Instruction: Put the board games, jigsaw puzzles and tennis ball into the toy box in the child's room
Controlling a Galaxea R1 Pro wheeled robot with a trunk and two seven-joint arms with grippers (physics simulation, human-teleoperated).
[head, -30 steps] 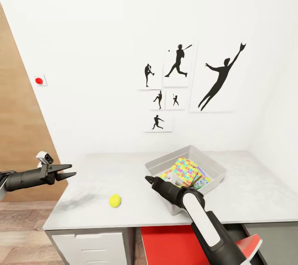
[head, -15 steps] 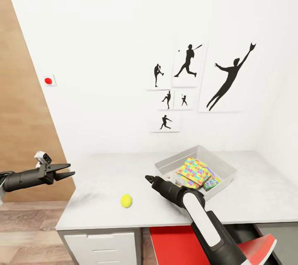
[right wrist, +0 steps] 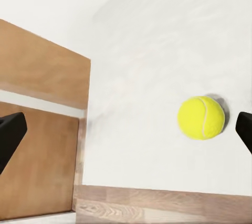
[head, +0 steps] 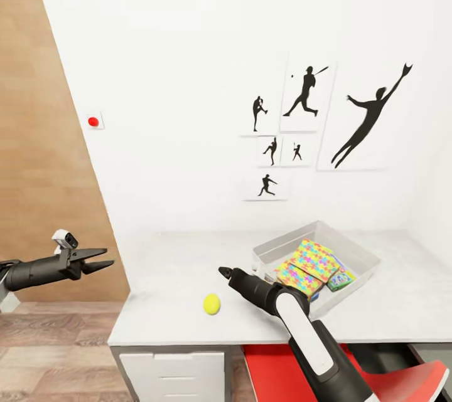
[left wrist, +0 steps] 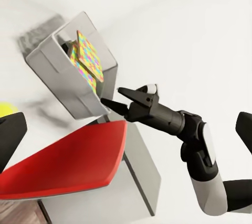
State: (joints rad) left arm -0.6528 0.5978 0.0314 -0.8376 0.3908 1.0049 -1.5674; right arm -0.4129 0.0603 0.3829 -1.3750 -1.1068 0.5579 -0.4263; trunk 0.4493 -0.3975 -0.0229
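Nearest of all: the right arm rises from the near right edge of the head view, a white and black limb reaching forward over the table [head: 163, 264].
Right gripper [head: 224, 273]: hangs low over the near part of the white tabletop, between the ball and the box; its tip reads as a narrow point in the head view, while the left wrist view shows the two fingers parted and holding nothing.
Tennis ball [head: 212, 304]: yellow, resting alone on the table near its near edge, just left of the right gripper and apart from it; the right wrist view shows it sitting between that gripper's dark fingertips, off toward one of them.
Left gripper [head: 100, 258]: held in the air off the table's left end, fingers spread a little and empty, well apart from the ball.
Toy box [head: 370, 263]: clear grey bin on the right half of the table, farther back than the ball, with colourful puzzle boxes [head: 312, 264] lying inside.
Far wall: white, with black silhouette pictures of ball players.
Step in hand, as I judge it: picking up the ball with the right gripper.
Doing it well: shift to centre the ball between the fingers, come down around its widest part, and close gently, since a round ball will roll if nudged from one side.
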